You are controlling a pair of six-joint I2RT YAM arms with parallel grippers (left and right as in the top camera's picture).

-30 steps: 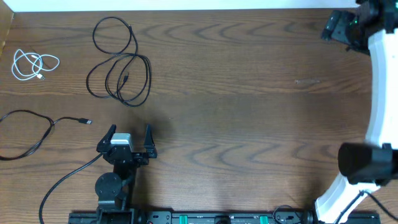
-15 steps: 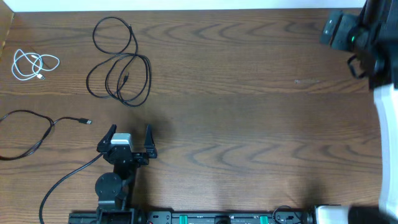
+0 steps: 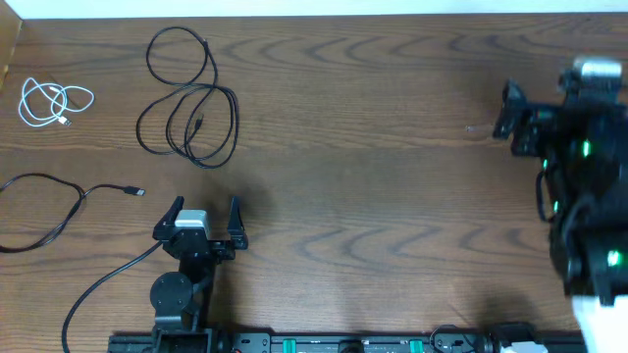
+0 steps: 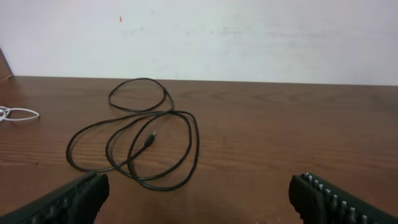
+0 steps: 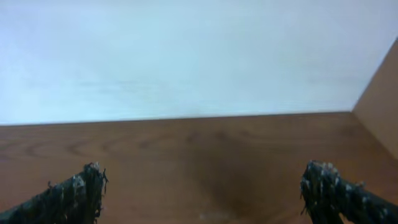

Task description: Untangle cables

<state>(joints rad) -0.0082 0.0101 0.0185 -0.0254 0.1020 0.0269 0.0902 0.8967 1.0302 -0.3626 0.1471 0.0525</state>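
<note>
A black cable (image 3: pixel 210 88) lies in loose overlapping loops at the back left of the table; the left wrist view shows it (image 4: pixel 151 138) ahead with its plug inside the loops. A coiled white cable (image 3: pixel 49 101) sits at the far left. Another black cable (image 3: pixel 74 206) runs from the left edge and ends in a plug (image 3: pixel 134 191). My left gripper (image 3: pixel 204 210) (image 4: pixel 199 199) rests open near the front, a short way in front of the looped cable and holding nothing. My right gripper (image 5: pixel 202 193) is open and empty, with one finger (image 3: pixel 507 110) showing at each side of its wrist view.
The right arm (image 3: pixel 579 186) fills the right edge of the overhead view, blurred. A white wall (image 4: pixel 249 31) backs the table. A wooden side panel (image 5: pixel 379 99) stands at the right. A thin black lead (image 3: pixel 103 282) trails from the left arm's base.
The right arm has swung from the back right corner toward the front and a little inward, and looms larger. The left arm and all cables are unmoved.
</note>
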